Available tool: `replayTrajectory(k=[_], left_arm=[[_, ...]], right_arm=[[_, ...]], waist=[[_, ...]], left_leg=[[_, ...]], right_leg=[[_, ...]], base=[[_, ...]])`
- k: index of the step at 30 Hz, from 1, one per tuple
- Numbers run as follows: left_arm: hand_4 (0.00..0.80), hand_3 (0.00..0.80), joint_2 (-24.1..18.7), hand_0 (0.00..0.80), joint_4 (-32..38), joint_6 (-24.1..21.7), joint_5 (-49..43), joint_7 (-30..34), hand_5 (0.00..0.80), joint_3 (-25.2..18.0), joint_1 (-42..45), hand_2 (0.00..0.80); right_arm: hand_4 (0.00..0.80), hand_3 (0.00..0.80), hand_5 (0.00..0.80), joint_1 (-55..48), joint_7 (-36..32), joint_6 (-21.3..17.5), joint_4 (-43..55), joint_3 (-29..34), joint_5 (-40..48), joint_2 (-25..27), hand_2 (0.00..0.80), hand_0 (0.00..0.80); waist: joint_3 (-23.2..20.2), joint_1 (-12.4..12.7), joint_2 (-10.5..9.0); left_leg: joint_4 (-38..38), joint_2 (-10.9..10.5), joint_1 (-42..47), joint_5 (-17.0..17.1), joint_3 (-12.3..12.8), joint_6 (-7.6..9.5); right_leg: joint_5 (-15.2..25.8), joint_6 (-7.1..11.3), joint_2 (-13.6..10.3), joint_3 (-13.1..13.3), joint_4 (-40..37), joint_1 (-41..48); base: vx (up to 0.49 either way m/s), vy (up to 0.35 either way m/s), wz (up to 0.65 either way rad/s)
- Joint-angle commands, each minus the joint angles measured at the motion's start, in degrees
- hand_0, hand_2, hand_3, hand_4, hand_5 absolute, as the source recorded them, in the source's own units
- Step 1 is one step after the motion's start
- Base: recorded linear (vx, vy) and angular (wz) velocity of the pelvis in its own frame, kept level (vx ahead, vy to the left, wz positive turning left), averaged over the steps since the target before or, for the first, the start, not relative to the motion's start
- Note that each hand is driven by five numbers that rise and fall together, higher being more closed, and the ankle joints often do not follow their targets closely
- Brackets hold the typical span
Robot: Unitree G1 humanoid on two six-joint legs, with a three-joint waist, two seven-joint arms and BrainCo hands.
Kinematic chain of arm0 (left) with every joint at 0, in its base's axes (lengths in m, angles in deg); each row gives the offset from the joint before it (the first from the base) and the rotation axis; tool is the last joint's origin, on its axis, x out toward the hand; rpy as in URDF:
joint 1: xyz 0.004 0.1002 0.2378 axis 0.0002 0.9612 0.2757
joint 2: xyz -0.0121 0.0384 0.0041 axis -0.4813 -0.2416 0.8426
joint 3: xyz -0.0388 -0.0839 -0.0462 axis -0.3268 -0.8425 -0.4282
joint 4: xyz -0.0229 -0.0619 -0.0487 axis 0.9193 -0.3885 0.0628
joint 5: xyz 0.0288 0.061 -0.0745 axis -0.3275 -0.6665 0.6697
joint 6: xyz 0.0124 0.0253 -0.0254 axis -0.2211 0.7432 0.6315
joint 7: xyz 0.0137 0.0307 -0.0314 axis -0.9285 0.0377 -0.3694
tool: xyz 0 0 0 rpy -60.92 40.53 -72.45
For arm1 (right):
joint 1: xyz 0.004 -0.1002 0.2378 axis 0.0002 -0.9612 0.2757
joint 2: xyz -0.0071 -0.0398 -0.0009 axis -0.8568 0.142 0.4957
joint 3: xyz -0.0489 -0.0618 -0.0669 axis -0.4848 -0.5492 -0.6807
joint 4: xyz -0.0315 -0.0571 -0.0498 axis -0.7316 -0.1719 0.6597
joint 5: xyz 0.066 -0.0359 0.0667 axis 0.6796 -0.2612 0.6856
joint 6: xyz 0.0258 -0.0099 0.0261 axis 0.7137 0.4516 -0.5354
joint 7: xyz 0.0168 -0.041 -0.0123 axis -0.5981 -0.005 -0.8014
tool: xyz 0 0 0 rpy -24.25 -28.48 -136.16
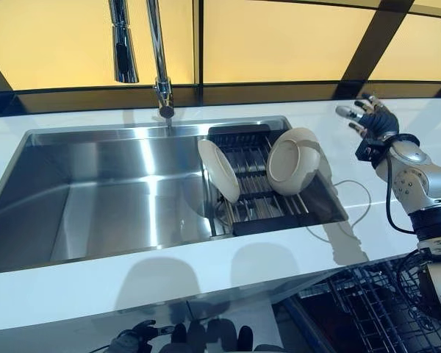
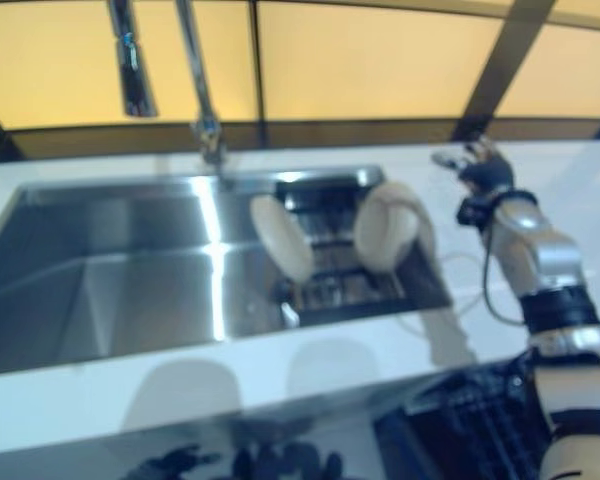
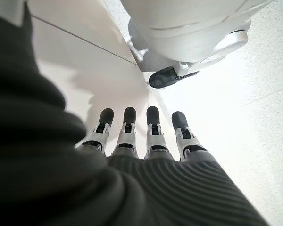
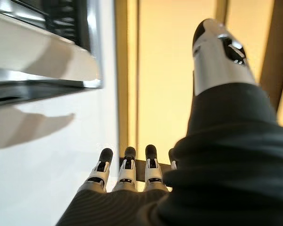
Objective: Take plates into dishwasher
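Note:
Two cream plates stand on edge in a dark drying rack (image 1: pixel 259 193) set in the right part of the sink. The left plate (image 1: pixel 219 169) leans left. The right plate (image 1: pixel 294 160) leans against the rack's right side; it also shows in the right wrist view (image 4: pixel 42 61). My right hand (image 1: pixel 367 118) is raised above the white counter, right of the rack and apart from the right plate, fingers (image 4: pixel 127 172) straight and empty. My left hand (image 3: pixel 146 136) hangs low below the counter's front edge, fingers straight, holding nothing.
The steel sink (image 1: pixel 95 198) fills the left and middle, with a tall faucet (image 1: pixel 158 59) behind it. The white counter (image 1: pixel 169 272) runs along the front. The thin shadow of my right arm's cable (image 1: pixel 353 198) loops on the counter right of the rack. A wire dishwasher rack (image 1: pixel 367 301) shows below at lower right.

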Motion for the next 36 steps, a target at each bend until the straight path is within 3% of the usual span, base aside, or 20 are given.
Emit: replayTrajectory(k=[1,8,36], left_arm=[[0.0,0.0,-2.28,0.0,-2.41,-0.31,-1.14,0.53,0.0,1.99,-2.14,0.0],[0.0,0.0,-2.62,0.0,-2.21,-0.55,-1.41,0.94,0.0,2.14,-2.16,0.0],[0.0,0.0,-2.78,0.0,-1.7,0.06,-1.35,1.39,0.0,4.4,-4.05,0.0]], right_arm=[[0.0,0.0,0.0,5.72,-2.54,0.3,-2.16,-2.81,2.51,3.26,0.0,0.0],[0.0,0.0,0.0,6.07,-5.69,2.95,-4.23,-4.4,3.34,3.33,0.0,0.0],[0.0,0.0,0.0,12.02,-2.53,8.08,-9.59,-8.57,5.65,-1.09,0.0,0.0]], waist=[[-1.43,0.79,-3.2],[-1.44,0.62,-3.4],[-0.06,1.61,-3.67]], left_leg=[[-0.11,-2.37,1.51,-3.25,3.01,2.42],[-0.11,-2.33,1.74,-3.33,3.57,2.6],[-0.11,-2.53,1.49,-3.41,3.75,3.06]], right_leg=[[0.17,3.03,-1.89,1.08,0.53,1.06],[0.22,3.16,-1.93,1.32,0.72,0.98],[0.17,3.42,-2.05,1.19,1.61,0.38]], base=[[0.0,0.0,0.0],[0.0,0.0,0.0],[0.0,0.0,0.0]])
